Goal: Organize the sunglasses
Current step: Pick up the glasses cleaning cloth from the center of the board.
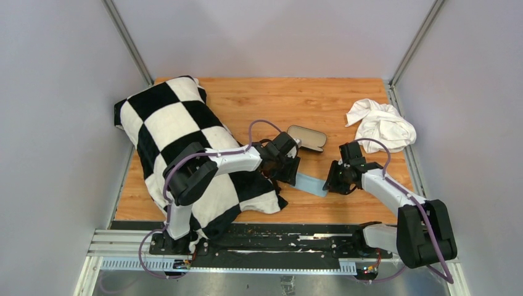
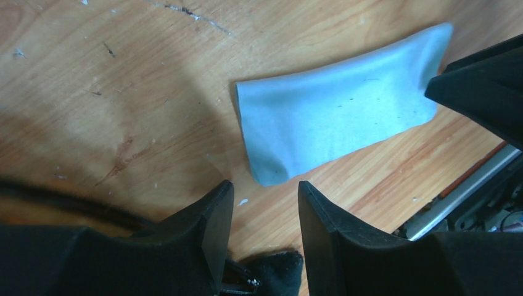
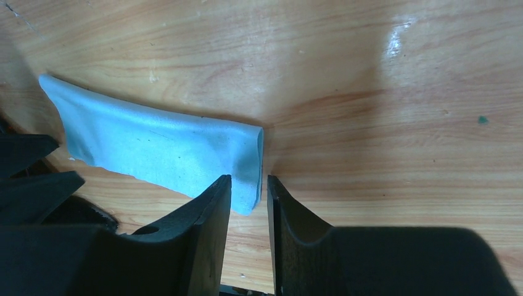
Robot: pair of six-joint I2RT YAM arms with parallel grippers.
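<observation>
My right gripper (image 3: pixel 250 185), fingers drawn narrow, straddles the folded end of the light blue cloth (image 3: pixel 154 145) near the middle of the table's (image 1: pixel 277 98) near edge. I cannot tell whether it is actually pinching the fabric. My left gripper (image 2: pixel 264 188) hangs at the cloth's opposite end, jaws moderately apart with nothing between them, its tips just short of the nearest corner. The cloth lies flat on the wood, its long axis running from one gripper to the other, roughly along the near edge. Each arm has an end in reach, and the right is the closer. The sunglasses show only in part, by the blanket's corner and close to the left gripper. The case (image 1: pixel 306 138) sits open just beyond the left gripper, toward the far edge, and from above I make out nothing inside it. A checkered blanket (image 1: pixel 172 135) covers the table's left side, and a crumpled white rag (image 1: pixel 379 126) lies by the right edge. My judgement is that the cloth is the step in hand, and the sunglasses must be picked up before the case can be filled.
</observation>
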